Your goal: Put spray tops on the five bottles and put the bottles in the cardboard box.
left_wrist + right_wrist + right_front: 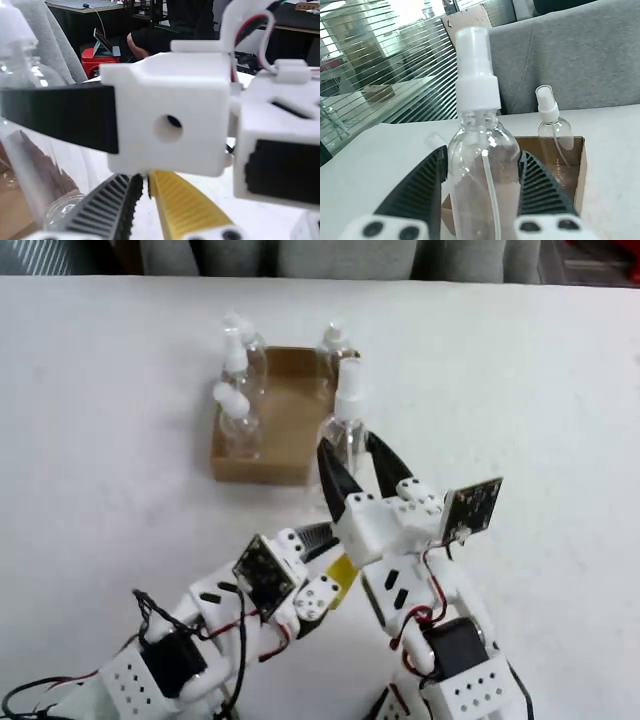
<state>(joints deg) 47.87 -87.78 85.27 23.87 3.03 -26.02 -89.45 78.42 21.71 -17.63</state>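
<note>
Closest to you, your left gripper [147, 179], with one ribbed black finger and one yellow, is sitting closed on nothing, just beside the right arm's white housing [170, 112]. Ahead, your right gripper [347, 447] is clamping the clear plastic bottle [481, 150], white spray top [476, 75] on, upright at the near right corner of the brown cardboard box [255, 468]. Beyond, other topped clear bottles [238, 425] are standing inside the box.
</note>
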